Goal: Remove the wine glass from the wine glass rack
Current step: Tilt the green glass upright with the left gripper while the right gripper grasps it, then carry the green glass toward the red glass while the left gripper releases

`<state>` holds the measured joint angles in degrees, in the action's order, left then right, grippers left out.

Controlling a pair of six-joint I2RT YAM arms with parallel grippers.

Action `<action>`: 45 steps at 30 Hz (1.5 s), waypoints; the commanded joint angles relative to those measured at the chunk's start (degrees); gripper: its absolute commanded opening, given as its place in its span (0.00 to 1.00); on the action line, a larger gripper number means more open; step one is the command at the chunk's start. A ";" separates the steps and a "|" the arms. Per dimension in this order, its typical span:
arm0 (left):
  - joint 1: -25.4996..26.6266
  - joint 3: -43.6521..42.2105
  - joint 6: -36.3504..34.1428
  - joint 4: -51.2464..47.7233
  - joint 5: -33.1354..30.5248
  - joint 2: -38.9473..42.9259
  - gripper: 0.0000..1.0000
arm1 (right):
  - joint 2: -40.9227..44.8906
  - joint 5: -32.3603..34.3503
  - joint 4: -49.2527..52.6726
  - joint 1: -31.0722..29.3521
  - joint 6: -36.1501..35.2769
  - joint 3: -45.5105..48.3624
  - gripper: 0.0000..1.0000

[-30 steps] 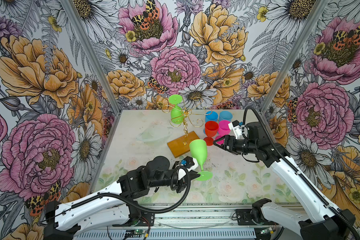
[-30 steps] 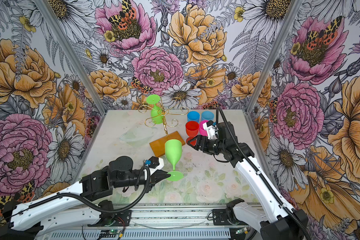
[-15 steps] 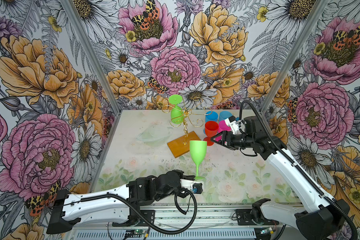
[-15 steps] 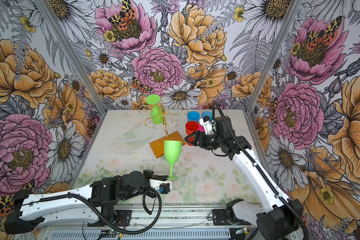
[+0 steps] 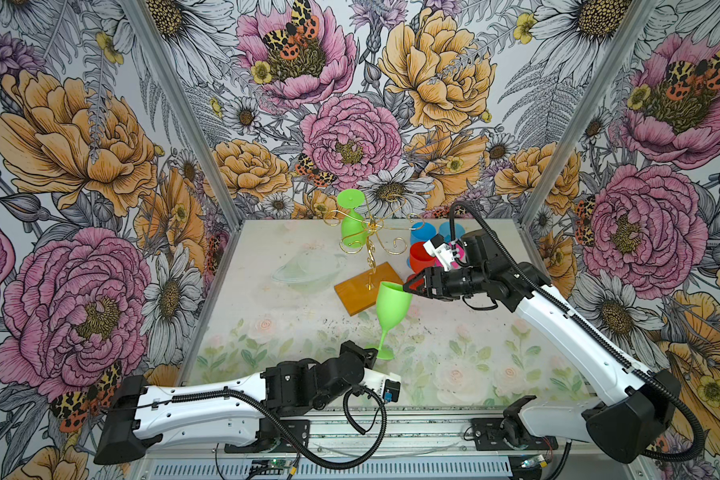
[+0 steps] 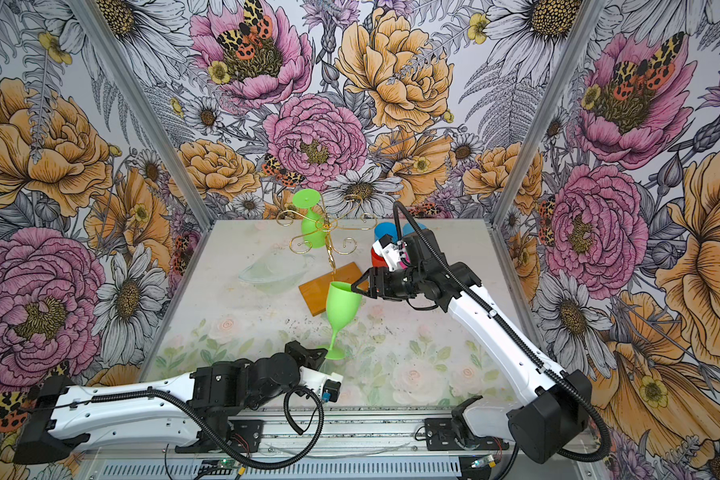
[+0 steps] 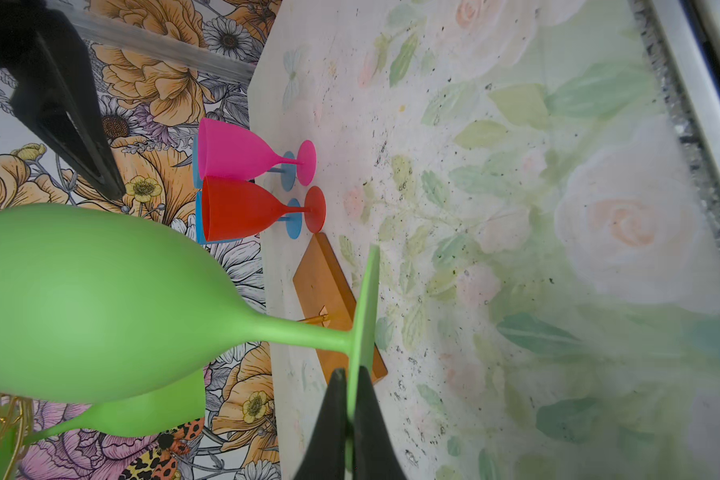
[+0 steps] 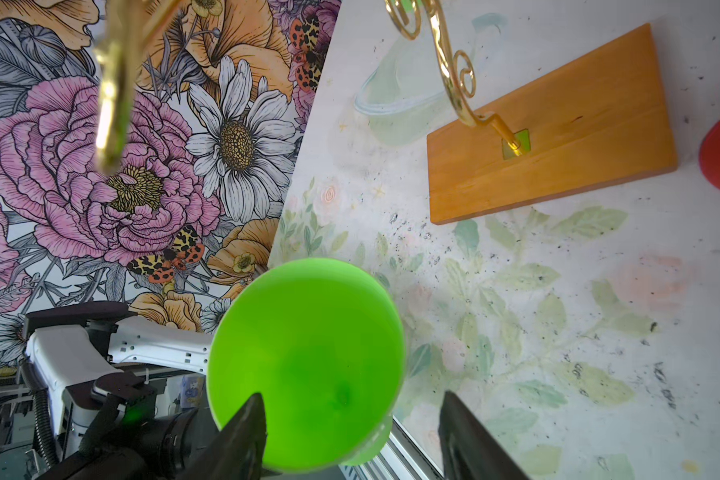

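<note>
1. A booth walled in bold floral wallpaper encloses a pale tabletop (image 5: 474,365) printed with faint roses and leaves. Two white-and-black robot arms reach in from the near edge.
2. The wine glass rack (image 5: 371,230), gold wire curls on a twisted post, stands toward the back on its orange-brown wooden base (image 5: 358,293).
3. A green wine glass (image 5: 393,305) is off the rack, upright with a slight lean, just in front of the base. Its foot is clear of the tabletop.
4. The left gripper (image 7: 350,415) is held well above the tabletop. Its fingers are closed on the rim of this glass's foot, pinching the thin disc edge-on. That grip likely leaves the bowl free for the other arm.
5. The right gripper (image 8: 352,397) hovers at the bowl's mouth with fingers spread apart, holding nothing. In the right wrist view one finger overlaps the opening and the other sits outside it. The bowl's wall seems lined up between them, probably for a handover.
6. A second green wine glass (image 5: 352,228) hangs upside down from a rack arm, foot uppermost.
7. A red wine glass (image 7: 242,212), a pink wine glass (image 7: 233,149) and blue wine glasses (image 5: 421,233) stand upright in a cluster at the back right, beside the base. They seem to be parked clear of the work.
</note>
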<state>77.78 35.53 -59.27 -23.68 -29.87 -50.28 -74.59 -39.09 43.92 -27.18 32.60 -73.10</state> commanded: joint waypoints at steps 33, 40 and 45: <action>1.56 -7.05 -22.35 8.30 -14.10 4.23 0.46 | -1.73 -3.81 5.21 -0.62 -3.24 1.45 0.00; 4.00 -5.90 -12.89 8.41 -13.21 3.96 0.66 | 2.32 6.95 5.55 0.99 -4.41 3.38 0.00; 5.95 -5.10 1.08 12.65 -12.70 4.32 0.80 | 4.48 21.66 8.05 1.18 -7.13 2.92 0.00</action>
<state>82.96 28.93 -68.75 -15.66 -42.85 -46.70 -72.07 -28.47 50.78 -26.26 28.08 -69.52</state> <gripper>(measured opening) 0.788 0.044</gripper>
